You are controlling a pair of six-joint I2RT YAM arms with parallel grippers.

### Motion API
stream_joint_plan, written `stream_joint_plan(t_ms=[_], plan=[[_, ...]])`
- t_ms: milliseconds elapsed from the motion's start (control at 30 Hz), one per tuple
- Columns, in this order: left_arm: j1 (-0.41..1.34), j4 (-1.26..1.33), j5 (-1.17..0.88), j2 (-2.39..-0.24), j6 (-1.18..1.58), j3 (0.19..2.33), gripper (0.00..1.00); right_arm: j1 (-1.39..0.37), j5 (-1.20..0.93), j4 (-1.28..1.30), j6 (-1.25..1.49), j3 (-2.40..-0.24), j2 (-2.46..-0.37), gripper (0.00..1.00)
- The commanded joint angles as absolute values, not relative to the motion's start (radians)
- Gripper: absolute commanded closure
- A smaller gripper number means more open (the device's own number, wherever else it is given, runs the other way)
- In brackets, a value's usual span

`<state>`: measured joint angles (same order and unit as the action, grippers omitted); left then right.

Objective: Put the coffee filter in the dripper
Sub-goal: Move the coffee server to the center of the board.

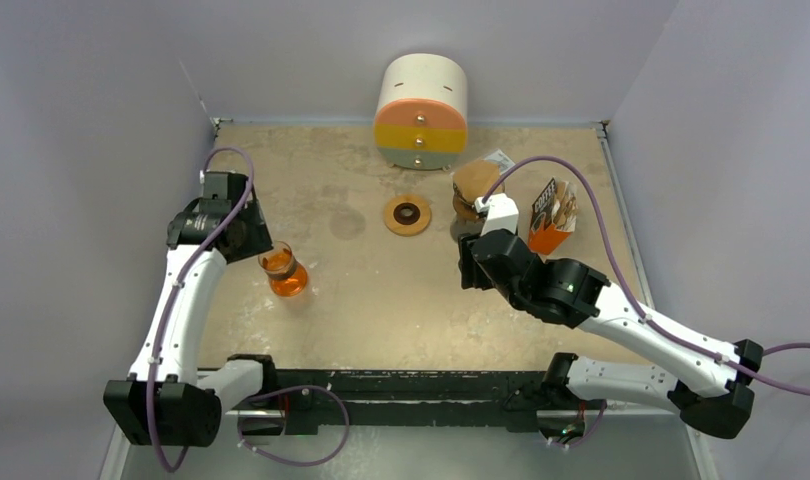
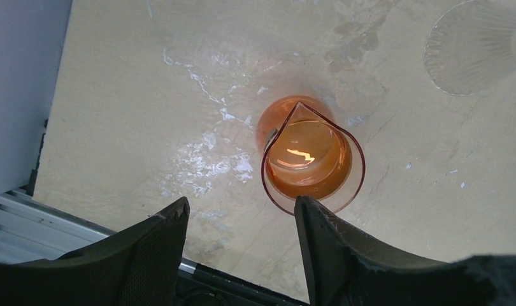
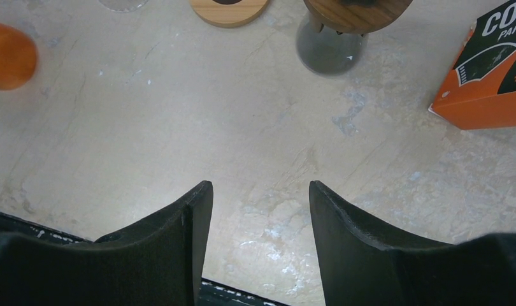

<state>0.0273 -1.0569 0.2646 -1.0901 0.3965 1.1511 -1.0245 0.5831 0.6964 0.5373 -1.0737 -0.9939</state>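
Note:
The clear ribbed glass dripper (image 2: 475, 44) lies on the table, faint in the top view (image 1: 347, 222). The coffee filters are in an orange filter box (image 1: 551, 220) at the right, also in the right wrist view (image 3: 491, 70). My left gripper (image 2: 243, 210) is open and empty, hovering just beside an orange glass carafe (image 2: 309, 156); in the top view it (image 1: 249, 240) is left of the carafe (image 1: 284, 272). My right gripper (image 3: 260, 191) is open and empty above bare table, near side of the box; it shows mid-right in the top view (image 1: 468, 262).
A wooden ring (image 1: 407, 215) lies mid-table. A wooden-topped piece on a grey base (image 1: 476, 185) stands left of the box. A round drawer unit with orange, yellow and green bands (image 1: 422, 112) stands at the back wall. Walls close both sides.

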Motion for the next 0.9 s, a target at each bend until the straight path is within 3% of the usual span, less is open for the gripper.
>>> stream_joint_plan(t_ms=[0, 367, 733, 867], plan=[[0.002, -1.01, 0.201, -1.137, 0.386, 1.122, 0.41, -1.021, 0.582, 0.672, 0.512, -1.084, -0.974, 0.4], [-0.055, -0.945, 0.121, -1.213, 0.396, 1.05, 0.55, -1.02, 0.592, 0.675, 0.507, -1.059, -0.949, 0.4], [-0.061, -0.906, 0.083, -1.244, 0.397, 1.039, 0.76, -1.02, 0.579, 0.661, 0.507, -1.058, -0.966, 0.39], [-0.061, -0.898, 0.058, -1.258, 0.4, 1.036, 0.89, -1.02, 0.579, 0.663, 0.508, -1.06, -0.966, 0.39]])
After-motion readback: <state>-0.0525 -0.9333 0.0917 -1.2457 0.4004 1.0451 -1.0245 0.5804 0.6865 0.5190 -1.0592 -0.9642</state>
